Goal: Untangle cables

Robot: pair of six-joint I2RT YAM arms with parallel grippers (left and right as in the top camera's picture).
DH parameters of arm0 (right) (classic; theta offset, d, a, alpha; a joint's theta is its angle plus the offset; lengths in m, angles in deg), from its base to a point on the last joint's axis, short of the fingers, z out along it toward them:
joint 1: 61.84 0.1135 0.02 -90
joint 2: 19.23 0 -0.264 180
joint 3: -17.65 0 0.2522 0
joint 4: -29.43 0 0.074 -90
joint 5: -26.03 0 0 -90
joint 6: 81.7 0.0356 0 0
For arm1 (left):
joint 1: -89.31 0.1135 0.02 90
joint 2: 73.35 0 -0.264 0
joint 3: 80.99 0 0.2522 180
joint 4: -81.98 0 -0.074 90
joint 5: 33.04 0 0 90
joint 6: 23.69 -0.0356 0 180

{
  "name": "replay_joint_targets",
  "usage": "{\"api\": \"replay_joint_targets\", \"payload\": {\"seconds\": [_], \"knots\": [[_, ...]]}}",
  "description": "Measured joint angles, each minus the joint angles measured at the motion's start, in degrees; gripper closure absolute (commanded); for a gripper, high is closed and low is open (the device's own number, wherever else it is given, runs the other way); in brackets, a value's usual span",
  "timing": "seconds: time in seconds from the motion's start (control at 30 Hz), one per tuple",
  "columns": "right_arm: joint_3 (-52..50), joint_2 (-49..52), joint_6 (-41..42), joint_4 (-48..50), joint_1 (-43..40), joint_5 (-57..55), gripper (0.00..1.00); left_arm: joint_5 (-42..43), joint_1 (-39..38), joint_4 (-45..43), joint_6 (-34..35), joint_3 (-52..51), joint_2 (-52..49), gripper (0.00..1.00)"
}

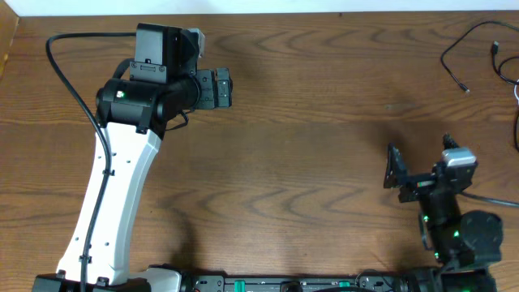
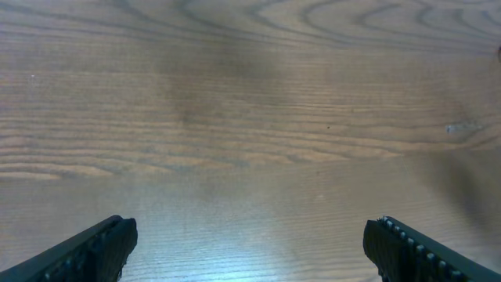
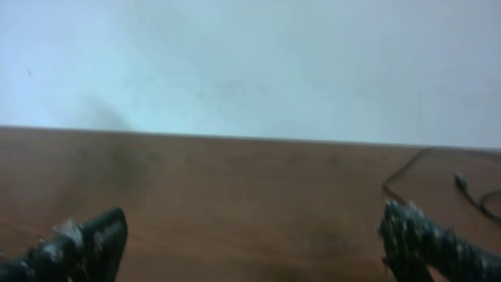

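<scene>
Several thin black cables (image 1: 444, 58) curling, grained wooden table (image 1: 308, 162), left claw (image 2: 250, 235) spread wide, right claw (image 3: 254, 225) spread too.

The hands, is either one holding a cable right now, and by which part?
Nothing is held. The left hand and right hand are open and empty; the cables lie untouched, apart from both.

Overhead, the light is even and fairly bright, the picture sharp; my left arm (image 1: 122, 186) lays a soft shadow just beside it on the table (image 1: 308, 162). My left wrist view is softer: the grain blurs toward the top, a pale glare sits low in the middle, and a dim patch darkens the right edge. My right wrist view is worst, hazy and grainy: the wall (image 3: 250, 63) washed bluish, the cables (image 3: 407, 176) smeared, my fingers (image 3: 94, 235) out of focus.
</scene>
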Motion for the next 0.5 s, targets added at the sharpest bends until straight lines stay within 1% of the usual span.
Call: {"api": "replay_joint_targets", "payload": {"seconds": [0.03, 0.13, 0.2, 0.33, 0.5], "knots": [[-3.0, -1.9, 0.0, 2.9, 0.0, -0.1, 0.01, 0.0, 0.0, 0.1, 0.0, 0.0, 0.0, 0.02], [-9.8, -7.1, 0.0, 7.4, 0.0, -0.3, 0.01, 0.0, 0.0, 0.1, 0.0, 0.0, 0.0, 0.02], [-13.5, -10.1, 0.0, 9.0, 0.0, -0.3, 0.01, 0.0, 0.0, 0.1, 0.0, 0.0, 0.0, 0.02], [-18.2, -13.7, 0.0, 11.0, 0.0, -0.4, 0.01, 0.0, 0.0, 0.1, 0.0, 0.0, 0.0, 0.02], [-20.9, -16.3, 0.0, 10.7, 0.0, -0.5, 0.01, 0.0, 0.0, 0.1, 0.0, 0.0, 0.0, 0.02]]}}
